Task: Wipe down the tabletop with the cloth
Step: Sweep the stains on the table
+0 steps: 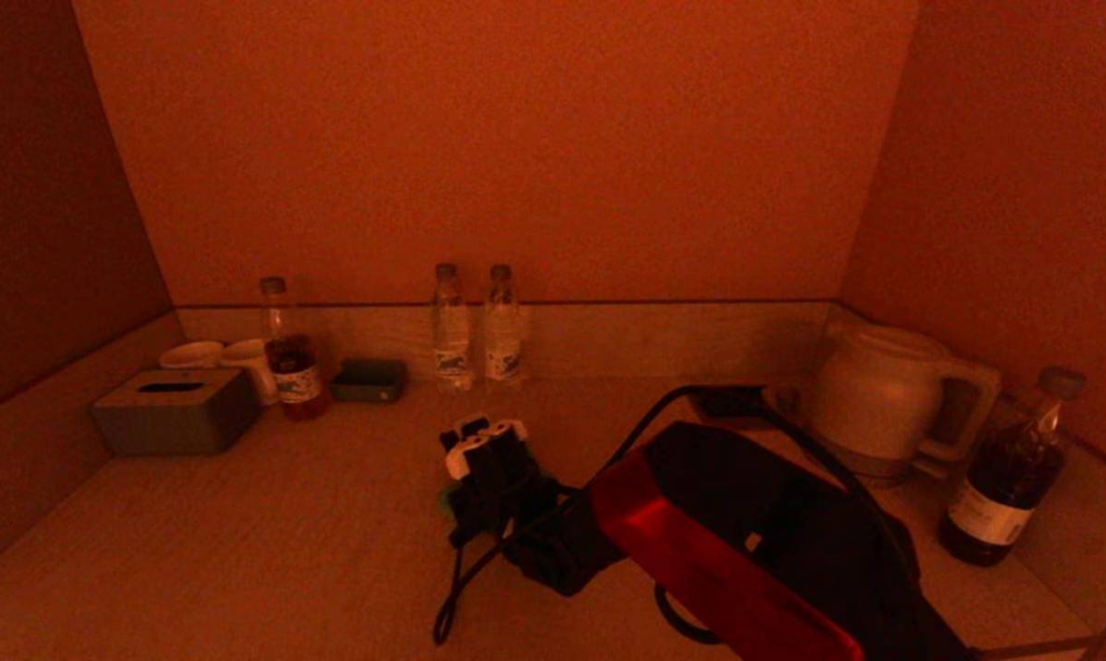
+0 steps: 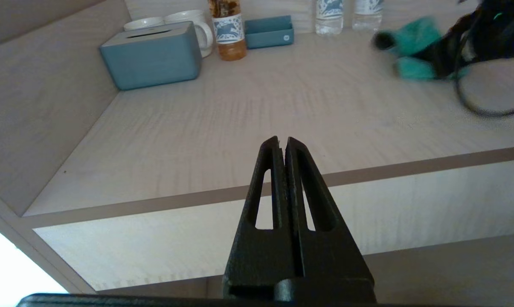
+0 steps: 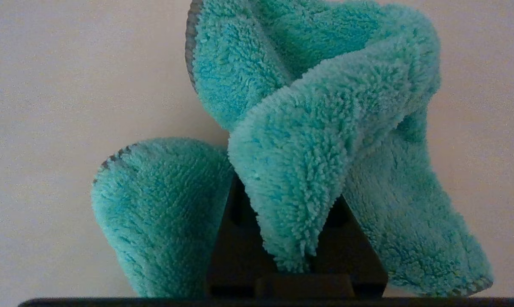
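Hanging off the tabletop (image 2: 205,128) front edge at lower centre of its wrist frame, left pincer (image 2: 282,147) is clenched on nothing. Mid-frame in head view, right pincer (image 1: 479,487) sits low on the tabletop, gripping the bunched teal cloth (image 3: 308,128); kettle (image 1: 883,399) far right.

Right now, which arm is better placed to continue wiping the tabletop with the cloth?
The right. The right gripper is shut on the cloth over the middle of the tabletop. The left gripper is shut on nothing, in front of the table's edge, apart from the cloth.
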Controlling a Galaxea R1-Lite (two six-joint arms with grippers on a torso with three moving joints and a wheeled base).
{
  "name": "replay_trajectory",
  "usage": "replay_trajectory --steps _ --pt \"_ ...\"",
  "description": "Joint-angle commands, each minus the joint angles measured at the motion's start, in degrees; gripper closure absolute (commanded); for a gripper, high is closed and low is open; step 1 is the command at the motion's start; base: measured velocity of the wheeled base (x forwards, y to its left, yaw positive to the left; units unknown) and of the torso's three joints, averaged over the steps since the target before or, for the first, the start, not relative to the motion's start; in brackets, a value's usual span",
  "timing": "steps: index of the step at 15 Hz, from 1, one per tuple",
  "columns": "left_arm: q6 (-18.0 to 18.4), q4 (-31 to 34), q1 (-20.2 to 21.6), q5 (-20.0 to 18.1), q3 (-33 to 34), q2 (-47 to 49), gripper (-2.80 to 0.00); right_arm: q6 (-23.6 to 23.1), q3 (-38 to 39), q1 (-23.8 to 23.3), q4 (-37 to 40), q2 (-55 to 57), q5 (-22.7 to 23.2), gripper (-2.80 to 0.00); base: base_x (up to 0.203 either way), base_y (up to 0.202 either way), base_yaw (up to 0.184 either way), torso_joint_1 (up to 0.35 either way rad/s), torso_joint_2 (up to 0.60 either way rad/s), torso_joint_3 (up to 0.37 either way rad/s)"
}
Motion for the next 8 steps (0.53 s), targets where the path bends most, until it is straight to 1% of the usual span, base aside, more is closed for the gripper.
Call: replay_trajectory --steps 1,2,3,5,8 --pt "0.0 0.0 0.0 0.0 0.0 0.0 0.00 0.0 -0.1 -1.1 -0.1 -0.4 -0.3 0.00 0.000 0.000 0.000 0.000 0.00 0.000" --pt "0.0 0.0 0.0 0.0 0.0 0.0 0.00 0.0 0.0 -1.4 -0.1 -0.7 -0.4 0.00 0.000 0.000 0.000 0.000 0.00 0.000" --pt "0.0 0.0 0.0 0.0 0.0 0.0 0.00 0.0 0.1 -3.2 -0.1 -1.8 -0.7 0.00 0.000 0.000 0.000 0.000 0.00 0.000" --pt "0.0 0.0 -0.1 0.0 0.0 0.0 0.00 -0.1 -0.9 -4.2 -0.1 -1.8 -0.8 0.00 0.000 0.000 0.000 0.000 0.00 0.000" --pt "0.0 0.0 -0.1 0.0 0.0 0.0 0.00 -0.2 -1.0 -4.2 -0.1 -1.7 -0.8 0.00 0.000 0.000 0.000 0.000 0.00 0.000"
